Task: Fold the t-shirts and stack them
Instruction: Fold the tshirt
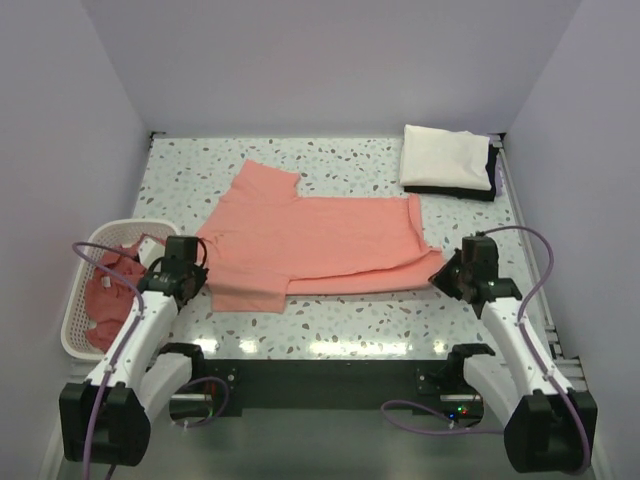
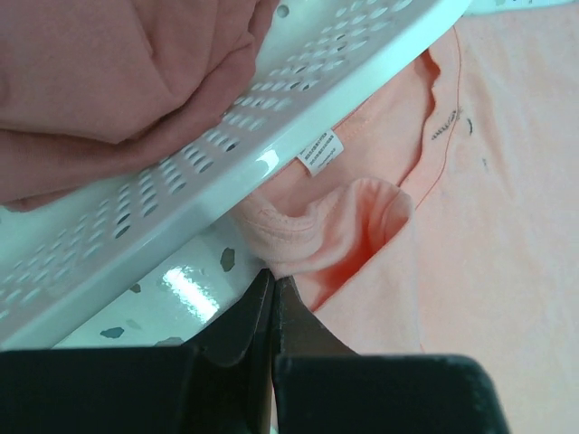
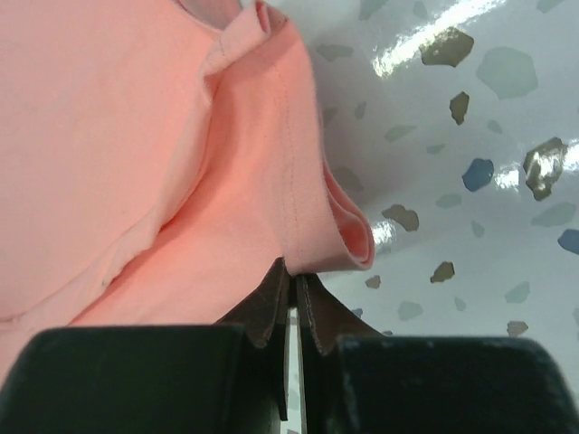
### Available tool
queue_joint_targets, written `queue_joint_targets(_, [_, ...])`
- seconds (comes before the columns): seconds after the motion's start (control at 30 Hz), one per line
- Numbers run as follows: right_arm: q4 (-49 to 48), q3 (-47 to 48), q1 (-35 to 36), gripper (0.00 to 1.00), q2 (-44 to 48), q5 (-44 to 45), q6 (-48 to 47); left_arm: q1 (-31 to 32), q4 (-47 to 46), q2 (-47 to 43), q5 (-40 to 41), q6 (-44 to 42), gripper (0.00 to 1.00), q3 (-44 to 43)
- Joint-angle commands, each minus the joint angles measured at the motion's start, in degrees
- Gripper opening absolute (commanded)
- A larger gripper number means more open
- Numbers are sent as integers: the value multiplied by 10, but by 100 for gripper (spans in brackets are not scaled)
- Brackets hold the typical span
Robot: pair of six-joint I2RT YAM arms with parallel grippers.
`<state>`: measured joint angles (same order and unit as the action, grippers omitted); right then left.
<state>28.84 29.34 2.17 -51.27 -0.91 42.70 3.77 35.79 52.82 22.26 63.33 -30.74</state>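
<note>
A salmon-pink t-shirt [image 1: 320, 240] is spread across the middle of the speckled table [image 1: 350, 325], its neck end turned toward the left and its hem toward the right. The left gripper [image 1: 203, 272] is seen closed, with a bunched fold of the collar pinched at its tips, just beside the white neck label [image 2: 321, 151]. The right gripper [image 1: 441, 276] is likewise closed, the near corner of the hem caught between its fingers. A white lattice basket [image 1: 75, 300] is set at the table's left edge, touching the collar, and crumpled pink shirts [image 1: 105, 295] are held inside it. A folded white and dark pile [image 1: 445, 160] is placed at the far right corner.
</note>
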Motion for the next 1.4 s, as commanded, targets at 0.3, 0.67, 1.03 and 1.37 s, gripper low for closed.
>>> queue_joint_targets(0.3, [134,-32,-5,27,156,10,10,6,60,-91,-9,19,0,32])
queue_joint_targets(0.67, [38,-17,20,49,119,-113,-40,7,37,-79,-49,-36,76,15])
queue_joint_targets(1.03, [-144,5,363,48,-20,18,37,14,-12,-54,-72,-69,81,-2])
queue_joint_targets(1.37, [-267,175,685,46,-315,186,5,14,2,-38,-71,-128,81,-135])
